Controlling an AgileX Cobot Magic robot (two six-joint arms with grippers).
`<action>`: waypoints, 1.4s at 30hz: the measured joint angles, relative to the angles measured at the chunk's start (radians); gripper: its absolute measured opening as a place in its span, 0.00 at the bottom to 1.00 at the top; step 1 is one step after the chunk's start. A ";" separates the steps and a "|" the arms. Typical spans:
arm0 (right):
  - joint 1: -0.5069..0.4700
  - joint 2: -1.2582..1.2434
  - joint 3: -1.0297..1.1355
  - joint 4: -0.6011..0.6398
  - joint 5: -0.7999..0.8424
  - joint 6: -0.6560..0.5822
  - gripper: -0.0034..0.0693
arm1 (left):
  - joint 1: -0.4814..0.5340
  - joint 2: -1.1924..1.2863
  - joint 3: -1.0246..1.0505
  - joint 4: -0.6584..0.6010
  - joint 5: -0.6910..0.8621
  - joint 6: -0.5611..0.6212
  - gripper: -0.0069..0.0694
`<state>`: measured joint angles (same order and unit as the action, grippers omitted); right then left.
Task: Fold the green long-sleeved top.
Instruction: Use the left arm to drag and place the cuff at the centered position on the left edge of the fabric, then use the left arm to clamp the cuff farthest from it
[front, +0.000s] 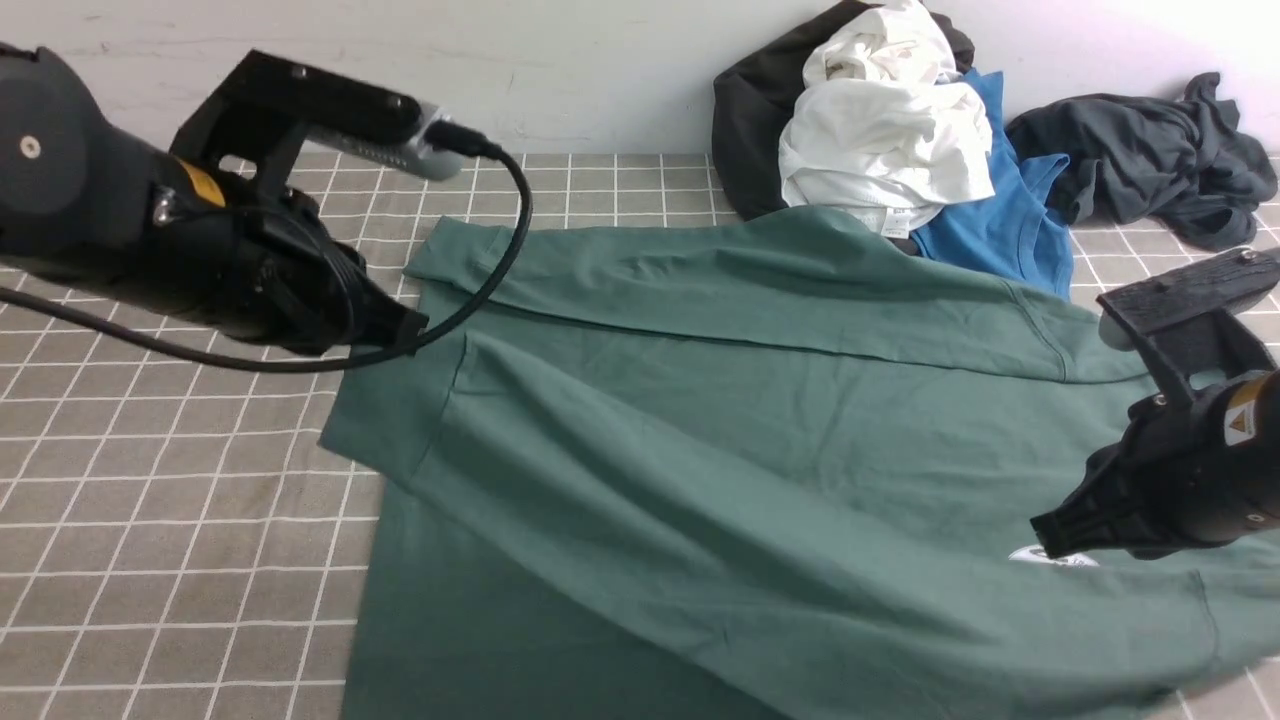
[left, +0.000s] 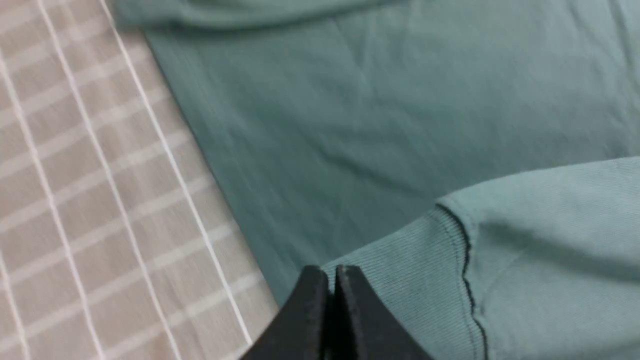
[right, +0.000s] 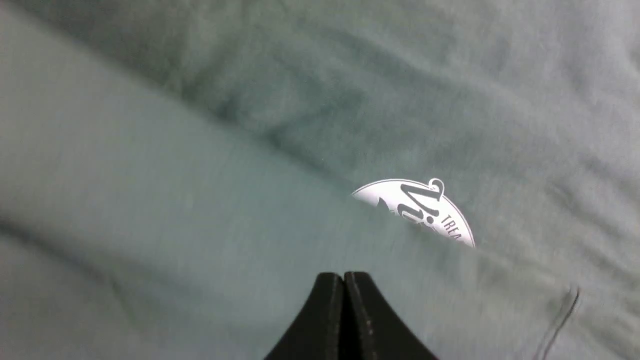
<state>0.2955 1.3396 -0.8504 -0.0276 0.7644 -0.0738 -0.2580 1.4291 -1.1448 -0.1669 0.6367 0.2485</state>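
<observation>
The green long-sleeved top lies spread over most of the table, with one sleeve laid slantwise across its body. My left gripper is at the top's left edge, shut on the sleeve's ribbed cuff. The cuff looks lifted off the cloth under it, right at the gripper's tips. My right gripper is shut just above the sleeve, next to the white round logo. In the right wrist view the sleeve half covers the logo, and I see no cloth between that gripper's jaws.
A heap of clothes lies at the back right against the wall: a white garment, a black one, a bright blue T-shirt and a dark grey one. The checked grey tablecloth shows at the left.
</observation>
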 joint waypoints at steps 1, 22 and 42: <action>0.000 0.000 0.000 -0.002 0.000 0.000 0.04 | 0.000 0.013 -0.004 0.007 -0.021 0.000 0.08; 0.000 0.000 0.000 0.063 -0.037 0.000 0.04 | 0.129 0.719 -0.657 0.021 0.098 -0.121 0.74; 0.000 0.002 0.000 0.081 -0.084 -0.001 0.04 | 0.192 1.159 -1.143 -0.185 0.036 -0.267 0.17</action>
<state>0.2955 1.3419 -0.8504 0.0538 0.6807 -0.0750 -0.0656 2.5883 -2.2882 -0.3518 0.6723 -0.0189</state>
